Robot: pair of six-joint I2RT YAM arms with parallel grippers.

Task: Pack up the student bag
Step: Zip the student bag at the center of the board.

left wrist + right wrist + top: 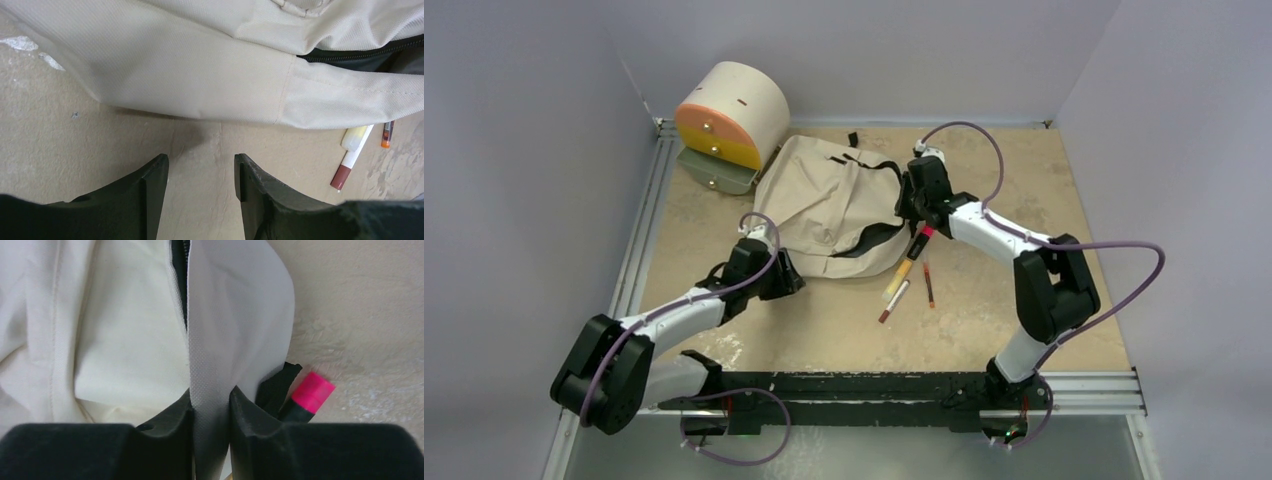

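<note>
The student bag (829,200), beige with a black zipper, lies flat in the middle of the table. My right gripper (913,213) is at its right edge, shut on a fold of the bag's fabric (212,365) beside the zipper; the fold fills the gap of the right gripper (210,401). A pink-capped marker (311,392) lies just right of the fingers. My left gripper (201,164) stands open over bare table, a little short of the bag's lower edge (200,80), with nothing between its fingers; it sits at the bag's lower left in the top view (792,276).
Several pens lie right of the bag's lower corner: a pink-capped marker (921,240), a yellow-and-white pen (900,278), a brown-capped white pen (892,303) and a thin red pen (929,284). A cream-and-orange drawer unit (729,115) stands at the back left. Walls enclose the table.
</note>
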